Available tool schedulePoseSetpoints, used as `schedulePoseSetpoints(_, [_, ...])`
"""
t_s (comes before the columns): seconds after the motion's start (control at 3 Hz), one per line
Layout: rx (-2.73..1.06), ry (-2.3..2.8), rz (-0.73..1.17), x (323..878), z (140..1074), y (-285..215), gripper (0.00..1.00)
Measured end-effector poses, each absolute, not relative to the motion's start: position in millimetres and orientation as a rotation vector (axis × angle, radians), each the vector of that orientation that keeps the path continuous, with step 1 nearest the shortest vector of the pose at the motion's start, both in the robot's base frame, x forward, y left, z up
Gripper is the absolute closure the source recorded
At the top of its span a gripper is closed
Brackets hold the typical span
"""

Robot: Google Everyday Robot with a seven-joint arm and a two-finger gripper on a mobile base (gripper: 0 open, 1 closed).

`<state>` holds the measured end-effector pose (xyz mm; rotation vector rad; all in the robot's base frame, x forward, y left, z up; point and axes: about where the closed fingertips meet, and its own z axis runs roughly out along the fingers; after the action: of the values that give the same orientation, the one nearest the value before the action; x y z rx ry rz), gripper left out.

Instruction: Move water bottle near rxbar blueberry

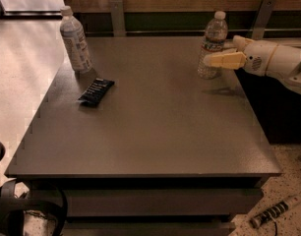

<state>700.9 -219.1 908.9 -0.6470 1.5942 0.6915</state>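
The water bottle point(214, 35), clear ribbed plastic with a white cap, stands upright at the far right of the dark table point(155, 132). My gripper point(218, 52) reaches in from the right at the bottle's lower half. It is open, with one cream finger point(224, 60) crossing in front of the bottle and the other behind it. The rxbar blueberry point(96, 91), a flat dark wrapper, lies at the table's left side, far from the bottle.
A whitish bottle with a large printed label point(75, 41) stands upright at the far left corner, just behind the bar. A wall with metal brackets point(117, 16) runs behind the table. A striped object point(271, 214) lies on the floor at the lower right.
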Motion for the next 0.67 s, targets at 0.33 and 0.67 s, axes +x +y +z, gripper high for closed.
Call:
schedulePoseSetpoints(0.33, [-0.661,1.521,0.745,706.7,903.5,-206.2,0.0])
schedulePoseSetpoints(0.67, [-0.734,1.483,0.751,710.6,902.5,-190.6,0.13])
